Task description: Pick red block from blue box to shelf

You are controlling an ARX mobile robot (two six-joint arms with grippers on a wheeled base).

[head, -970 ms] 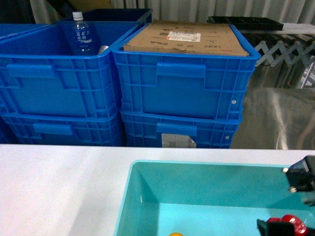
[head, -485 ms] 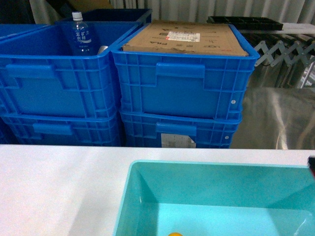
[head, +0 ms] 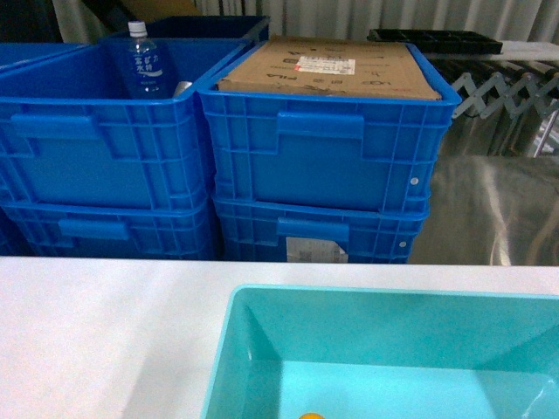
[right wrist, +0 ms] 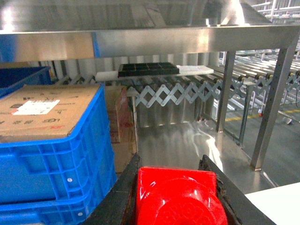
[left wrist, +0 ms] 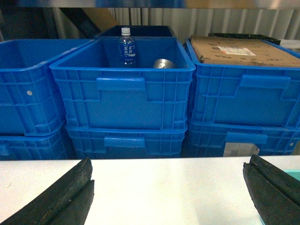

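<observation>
A glossy red block (right wrist: 176, 197) fills the bottom of the right wrist view, and my right gripper (right wrist: 171, 169) is shut on it, a black finger (right wrist: 123, 187) pressed to each side. Ahead of it lies the shelf (right wrist: 187, 136), a shiny steel deck under a flat steel rail (right wrist: 164, 40), with an upright (right wrist: 274, 103) at the right. The blue box (head: 253, 332), an open turquoise bin, sits on the white table (head: 105, 332) in the head view, where neither gripper shows. My left gripper (left wrist: 168, 187) hangs open over the white table (left wrist: 168, 173), with nothing between its fingers (left wrist: 61, 197).
Stacked dark blue crates (head: 323, 157) stand behind the table; one holds a cardboard carton (head: 332, 70), another a water bottle (head: 147, 61). A small yellow thing (head: 310, 415) lies in the turquoise bin. A black tray (right wrist: 147, 69) and a folding roller conveyor (right wrist: 187, 91) are at the back.
The right gripper with the red block has left the head view, going up and off to the right out of the turquoise bin. The crates and the bin have not moved.
</observation>
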